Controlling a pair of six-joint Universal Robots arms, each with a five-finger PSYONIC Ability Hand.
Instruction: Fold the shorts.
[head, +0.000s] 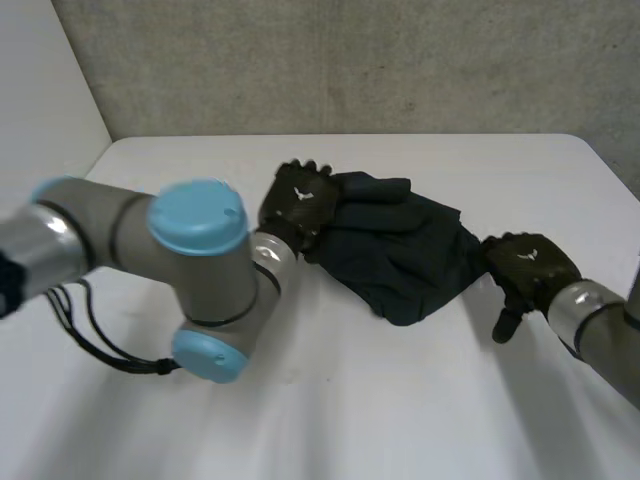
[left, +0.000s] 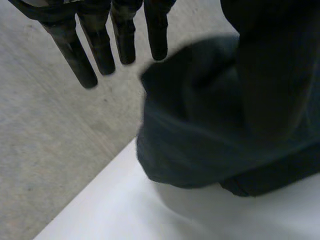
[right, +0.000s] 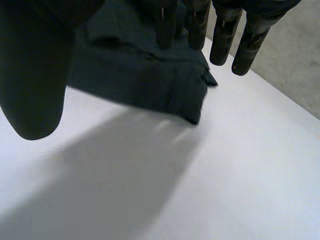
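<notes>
The black left hand (head: 300, 205) is being held at the left edge of the bunched dark navy cloth shorts (head: 400, 250), its fingers (left: 100, 50) straight and spread, with nothing being gripped. The shorts are being supported near the middle of the white table (head: 350, 400). At their right edge, the right hand (head: 528, 268) is being held relaxed, straight fingers (right: 225, 35) just brushing cloth. Since no layer is being pinned, a push could crumple the bundle further instead of folding it.

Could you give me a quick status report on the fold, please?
Left robot hand open, at one end of the shorts. Right robot hand open, at the other end. Shorts bunched on table. Nothing in the way.
</notes>
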